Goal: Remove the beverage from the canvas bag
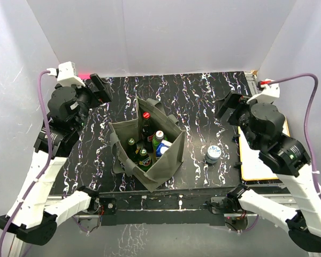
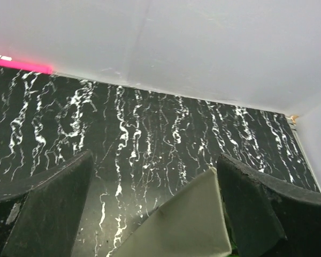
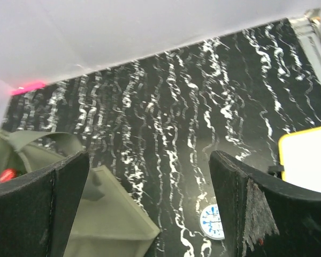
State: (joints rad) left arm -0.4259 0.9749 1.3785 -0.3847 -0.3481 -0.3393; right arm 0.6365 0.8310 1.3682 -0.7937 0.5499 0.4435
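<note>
The olive-grey canvas bag (image 1: 150, 150) stands open at the middle of the black marbled table (image 1: 198, 96). Several bottles stand inside it, among them a dark one with a red cap (image 1: 146, 115), green ones (image 1: 144, 157) and one with a white and blue top (image 1: 159, 136). A white and blue capped beverage (image 1: 213, 154) stands on the table right of the bag, also in the right wrist view (image 3: 212, 220). My left gripper (image 1: 102, 87) is open and empty, back left of the bag; a bag corner (image 2: 187, 225) shows between its fingers. My right gripper (image 1: 228, 107) is open and empty, back right.
A white board with a yellow edge (image 1: 257, 160) lies at the table's right edge, under my right arm. White walls enclose the table on three sides. A pink strip (image 2: 21, 66) marks the back left corner.
</note>
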